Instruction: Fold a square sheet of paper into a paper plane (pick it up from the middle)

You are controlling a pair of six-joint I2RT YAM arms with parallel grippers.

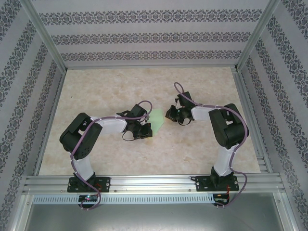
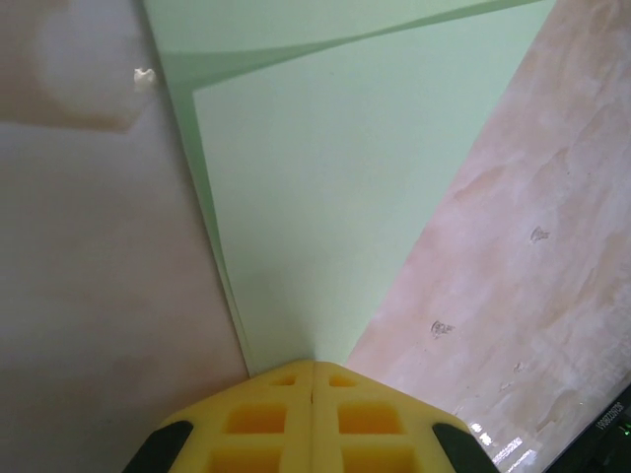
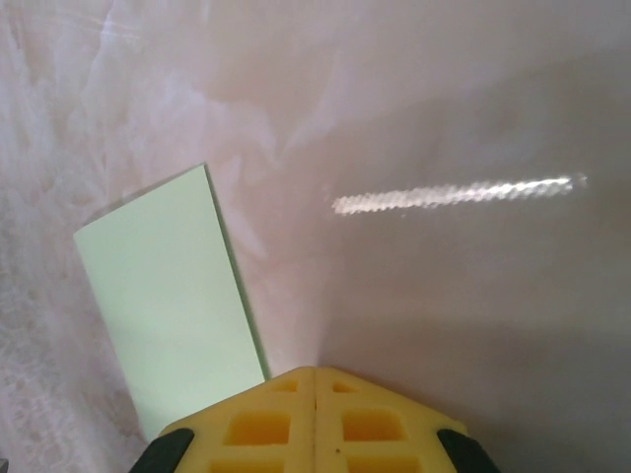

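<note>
The sheet of paper (image 1: 158, 120) is pale green and lies folded on the table between my two grippers. In the left wrist view the paper (image 2: 325, 187) tapers toward me, with a folded layer edge along its left side. My left gripper (image 2: 314, 365) is shut, its yellow fingertips set on the paper's narrow end; from above the left gripper (image 1: 147, 129) sits at the paper's near left corner. My right gripper (image 3: 315, 371) is shut with nothing in it, its tips on bare table just right of the paper (image 3: 168, 305). The right gripper (image 1: 169, 115) sits beside the paper's right edge.
The table (image 1: 106, 91) is a beige marbled surface walled by patterned panels on three sides. An aluminium rail (image 1: 154, 182) carrying both arm bases runs along the near edge. A small glint of light shows on the table left of the paper.
</note>
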